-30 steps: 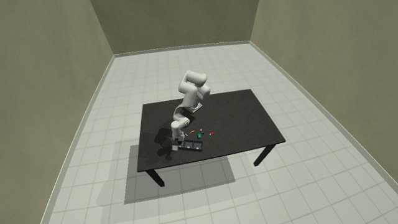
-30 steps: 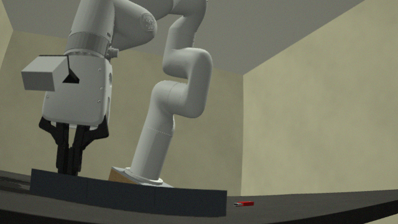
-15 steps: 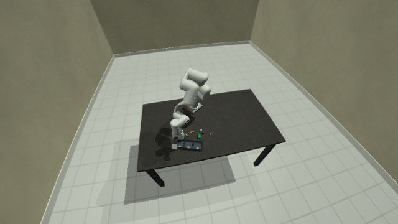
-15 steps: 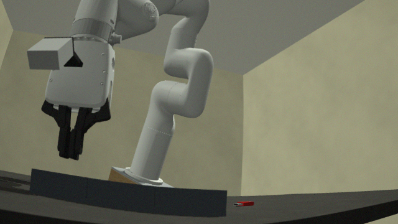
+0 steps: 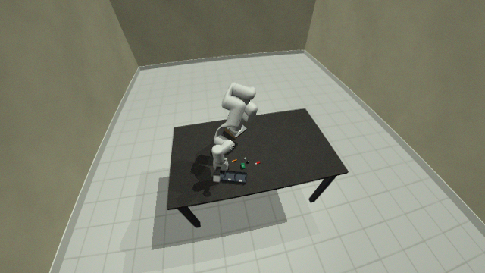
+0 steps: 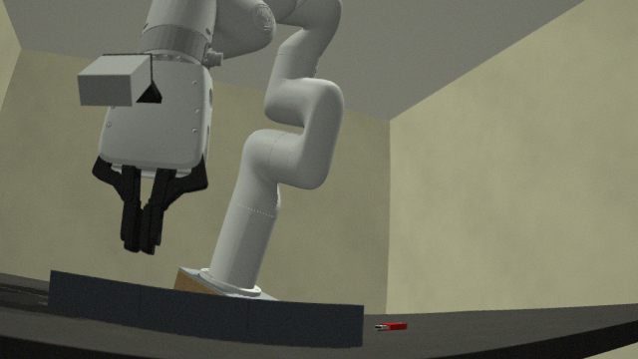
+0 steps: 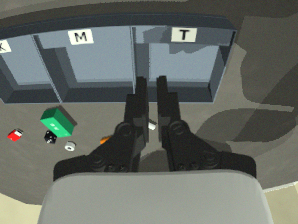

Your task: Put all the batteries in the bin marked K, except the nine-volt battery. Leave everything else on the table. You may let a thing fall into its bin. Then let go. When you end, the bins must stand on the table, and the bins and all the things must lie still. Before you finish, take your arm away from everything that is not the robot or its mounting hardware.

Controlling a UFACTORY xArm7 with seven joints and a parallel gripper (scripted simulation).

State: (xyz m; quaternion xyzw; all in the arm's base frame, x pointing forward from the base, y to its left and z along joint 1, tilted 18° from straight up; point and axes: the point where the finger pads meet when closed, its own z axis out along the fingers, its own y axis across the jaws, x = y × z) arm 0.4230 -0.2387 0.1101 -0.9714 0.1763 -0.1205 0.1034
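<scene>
My gripper (image 6: 141, 249) is partly open, with nothing visible between its fingertips, and hangs a little above the dark blue bin (image 6: 199, 316). In the wrist view the fingers point at the wall between compartment M (image 7: 81, 36) and compartment T (image 7: 184, 34). The K label (image 7: 3, 47) is cut off at the left edge. On the table beside the bin lie a green block (image 7: 57, 120), a red item (image 7: 15, 135), a black item (image 7: 49, 137), a small white ring (image 7: 69, 144), an orange item (image 7: 104, 140) and a small white item (image 7: 152, 124) seen between the fingers.
The bin (image 5: 234, 177) stands near the table's front edge, with the small items (image 5: 245, 162) just behind it. The arm's base (image 5: 236, 132) is further back. The red item (image 6: 391, 326) lies to the right of the bin.
</scene>
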